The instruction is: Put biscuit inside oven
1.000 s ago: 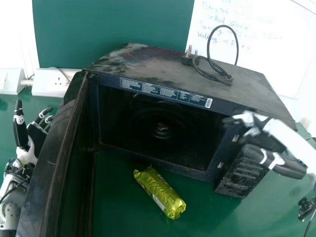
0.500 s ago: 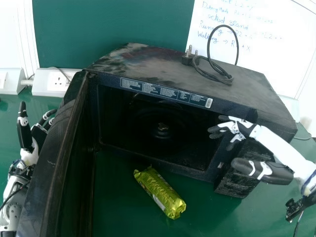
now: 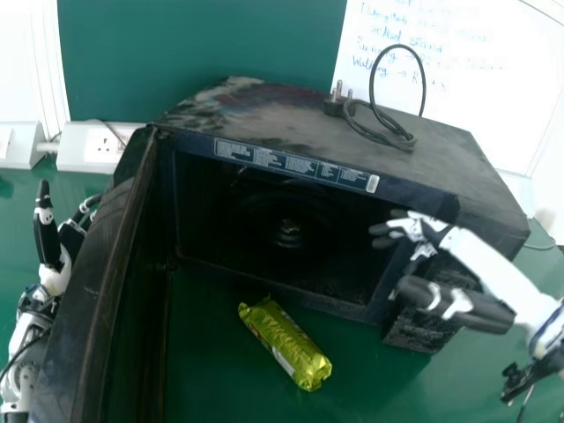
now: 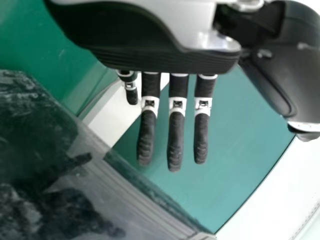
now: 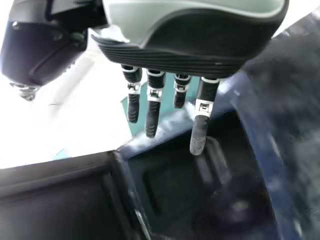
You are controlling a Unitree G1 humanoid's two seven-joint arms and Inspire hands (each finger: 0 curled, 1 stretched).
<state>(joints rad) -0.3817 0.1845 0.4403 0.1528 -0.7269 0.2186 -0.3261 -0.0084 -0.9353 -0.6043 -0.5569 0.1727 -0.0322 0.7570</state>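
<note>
Facing down over a green counter (image 3: 211,374) in the head view, took in a black oven (image 3: 441,150) with its door (image 3: 106,264) swung open on the left. Found the biscuit packet (image 3: 286,344) (in a shiny yellow-green wrapper) lying aslant on the counter, outside the oven and in front of its opening, well apart from both hands. Held the right robot hand (image 3: 485,264) near the right side of the opening, with the thumb lower than the fingers (image 5: 154,107), these straight and slightly spread. Could not tell about contact with the oven's frame. Had the left robot hand (image 3: 55,278) at the left edge of the head view, on the outer side of the door, its fingers (image 4: 176,135) straight and a little apart. Noticed also a looped black cable (image 3: 423,84) and its plug (image 3: 334,103) on top of the oven, with a white socket box (image 3: 81,145) behind, on the left, and a whiteboard (image 3: 458,79) behind, on the right.
</note>
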